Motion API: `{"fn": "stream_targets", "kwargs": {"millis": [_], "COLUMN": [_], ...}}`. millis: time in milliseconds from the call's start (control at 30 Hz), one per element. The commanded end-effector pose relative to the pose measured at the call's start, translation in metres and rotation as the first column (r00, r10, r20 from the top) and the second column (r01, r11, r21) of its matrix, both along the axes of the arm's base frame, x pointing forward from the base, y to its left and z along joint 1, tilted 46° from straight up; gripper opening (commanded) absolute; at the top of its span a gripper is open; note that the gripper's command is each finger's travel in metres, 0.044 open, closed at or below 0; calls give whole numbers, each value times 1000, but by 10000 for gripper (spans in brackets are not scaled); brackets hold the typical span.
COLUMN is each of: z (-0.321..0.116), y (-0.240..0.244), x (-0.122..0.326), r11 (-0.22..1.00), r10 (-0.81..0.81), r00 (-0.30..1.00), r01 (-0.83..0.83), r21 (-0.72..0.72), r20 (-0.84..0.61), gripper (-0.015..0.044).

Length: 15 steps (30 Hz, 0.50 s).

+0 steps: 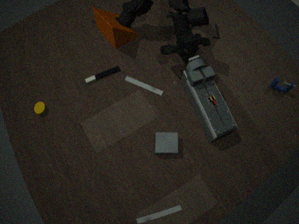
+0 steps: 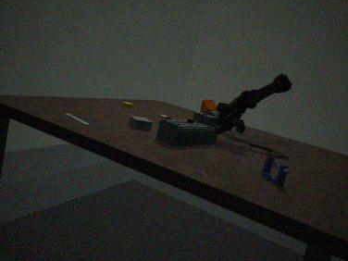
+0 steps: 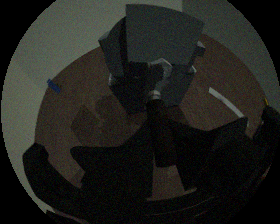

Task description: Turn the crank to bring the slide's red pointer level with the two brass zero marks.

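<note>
The grey machine (image 1: 223, 121) (image 2: 185, 135) has a long slotted top with a blocky crank housing (image 1: 199, 74) (image 3: 162, 37) at its arm end. The red pointer (image 1: 214, 102) sits in the slot, a little off the yellowish brass marks (image 1: 212, 98), towards the machine's far end; they are small and blurred. It cannot be made out in the wrist view. The dark crank handle (image 3: 161, 117) stands out from the housing towards the wrist camera. My gripper (image 1: 186, 60) (image 3: 155, 121) is shut on the handle, one finger on each side. The fingertips are dark and partly hidden in the top view.
A grey block (image 1: 166, 142) (image 2: 140, 123) lies beside the machine. A blue bracket (image 1: 281, 86) (image 2: 275, 171) stands on its other side. An orange wedge (image 1: 114, 29) (image 2: 208, 105), a black-and-white stick (image 1: 107, 73), white bars (image 1: 144, 86) (image 1: 159, 214) and a yellow disc (image 1: 39, 107) lie farther off.
</note>
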<state>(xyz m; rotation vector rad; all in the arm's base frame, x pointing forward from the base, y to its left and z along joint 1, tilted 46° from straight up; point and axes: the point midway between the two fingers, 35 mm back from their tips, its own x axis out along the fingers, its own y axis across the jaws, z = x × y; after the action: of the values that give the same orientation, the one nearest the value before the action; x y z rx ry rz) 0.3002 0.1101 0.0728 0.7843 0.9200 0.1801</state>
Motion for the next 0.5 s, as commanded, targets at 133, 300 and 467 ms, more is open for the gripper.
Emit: {"fn": "stream_targets", "kwargs": {"millis": [133,300,467], "z": [8,1,1], "y": [5,1,1], "x": [2,0,0], "r11": [1000,1000,1000], "r10": [16,1,1], "r00": [1000,1000,1000], "r01": [-16,-1,-1], "r21": [13,0,0], "r20": [17,0,0], "gripper": [0,0,0]}}
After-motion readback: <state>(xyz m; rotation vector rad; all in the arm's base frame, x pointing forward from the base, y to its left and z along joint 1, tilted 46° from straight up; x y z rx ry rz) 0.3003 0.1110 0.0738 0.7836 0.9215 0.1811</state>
